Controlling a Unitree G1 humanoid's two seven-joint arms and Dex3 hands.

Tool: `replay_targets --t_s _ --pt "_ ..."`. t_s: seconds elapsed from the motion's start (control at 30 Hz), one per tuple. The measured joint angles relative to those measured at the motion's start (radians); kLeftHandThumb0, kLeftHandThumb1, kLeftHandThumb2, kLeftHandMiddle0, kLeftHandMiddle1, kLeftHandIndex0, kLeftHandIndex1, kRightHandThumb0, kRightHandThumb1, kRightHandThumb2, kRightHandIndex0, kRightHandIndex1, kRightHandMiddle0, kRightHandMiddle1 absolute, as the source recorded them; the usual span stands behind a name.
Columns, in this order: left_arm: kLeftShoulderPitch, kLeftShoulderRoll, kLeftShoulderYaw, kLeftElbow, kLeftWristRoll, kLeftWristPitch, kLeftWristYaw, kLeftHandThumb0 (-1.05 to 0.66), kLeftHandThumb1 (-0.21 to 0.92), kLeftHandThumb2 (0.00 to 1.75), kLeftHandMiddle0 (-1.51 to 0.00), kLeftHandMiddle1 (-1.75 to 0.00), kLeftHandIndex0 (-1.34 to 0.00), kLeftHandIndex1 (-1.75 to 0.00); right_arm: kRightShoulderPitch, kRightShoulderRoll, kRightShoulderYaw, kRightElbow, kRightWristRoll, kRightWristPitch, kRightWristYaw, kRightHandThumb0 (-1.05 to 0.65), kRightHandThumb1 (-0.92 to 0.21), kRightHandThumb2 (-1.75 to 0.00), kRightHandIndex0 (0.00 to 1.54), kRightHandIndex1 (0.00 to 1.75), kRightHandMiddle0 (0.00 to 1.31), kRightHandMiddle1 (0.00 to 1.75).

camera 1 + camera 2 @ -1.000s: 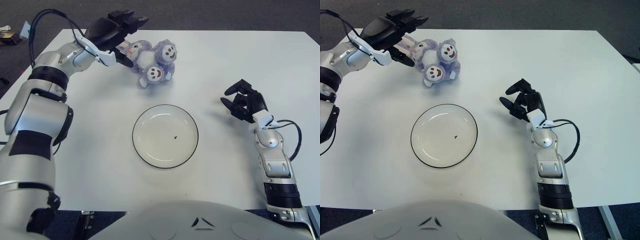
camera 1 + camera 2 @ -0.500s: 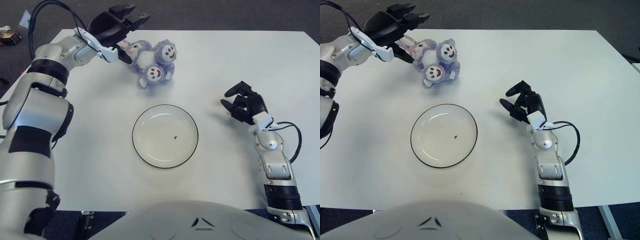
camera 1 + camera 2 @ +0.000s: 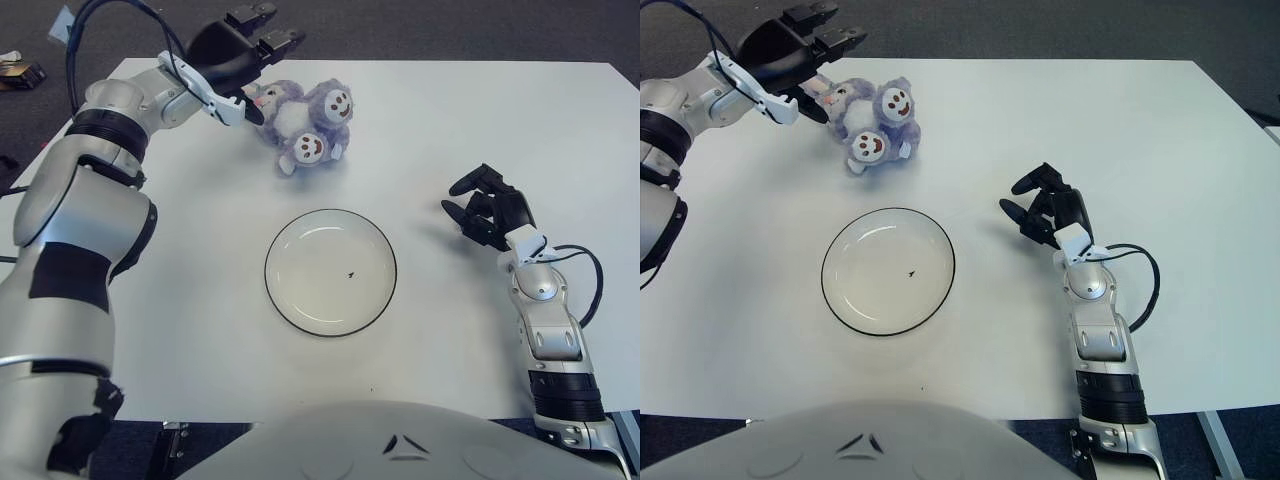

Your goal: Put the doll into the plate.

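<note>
The doll [image 3: 308,120], a purple plush with small white smiling faces, lies on the white table's far side, left of centre. My left hand [image 3: 265,75] hovers at the doll's far-left edge. Its fingers [image 3: 272,38] are spread over the plush, its thumb is low beside it, and it is open and holds nothing. The white plate [image 3: 310,290] with a dark rim sits bare at the table's middle, nearer than the doll. My right hand [image 3: 487,207] shows to the right of the plate, its fingers loosely curved around nothing.
The white table [image 3: 480,110] ends in a far edge just behind the doll, with dark floor beyond it. A black cable loops over my left forearm [image 3: 120,100]. Another cable hangs beside my right wrist [image 3: 585,270].
My left hand has shifted a little up and to the right, further over the doll's far-left edge. The doll, the plate and my right hand are unmoved.
</note>
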Motion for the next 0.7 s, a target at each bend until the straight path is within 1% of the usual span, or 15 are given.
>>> replay_targets --t_s 0.13,0.23,0.43,0.6,0.7 --pt "-0.002 -0.018 0.03 0.012 -0.058 0.013 -0.131 -0.7 0.74 0.0 -0.11 0.0 -0.23 -0.01 0.007 0.0 0.0 0.0 0.001 0.002 0.0 -0.36 -0.92 -0.28 0.79 1.75 0.46 1.48" --pt "-0.002 -0.03 0.044 0.015 -0.085 0.026 -0.203 -0.72 0.75 0.0 -0.1 0.0 -0.23 -0.01 0.01 0.0 -0.001 -0.002 0.002 0.002 0.0 -0.36 -0.92 -0.28 0.8 1.75 0.46 1.48" --pt "-0.002 -0.062 0.074 0.024 -0.137 0.067 -0.314 -0.74 0.75 0.0 -0.09 0.0 -0.23 -0.01 0.016 0.0 -0.004 -0.008 0.002 0.002 0.0 -0.36 -0.92 -0.27 0.81 1.75 0.46 1.48" --pt "-0.002 -0.093 0.103 0.027 -0.182 0.113 -0.414 -0.82 0.78 0.01 -0.07 0.0 -0.22 0.0 0.02 0.0 -0.006 -0.011 0.002 0.002 0.0 -0.36 -0.92 -0.27 0.82 1.75 0.47 1.47" --pt "-0.002 -0.106 0.11 0.027 -0.191 0.13 -0.441 -0.85 0.8 0.02 -0.06 0.0 -0.22 0.0 0.021 0.0 -0.006 -0.012 0.002 0.002 0.0 -0.36 -0.92 -0.27 0.82 1.75 0.47 1.47"
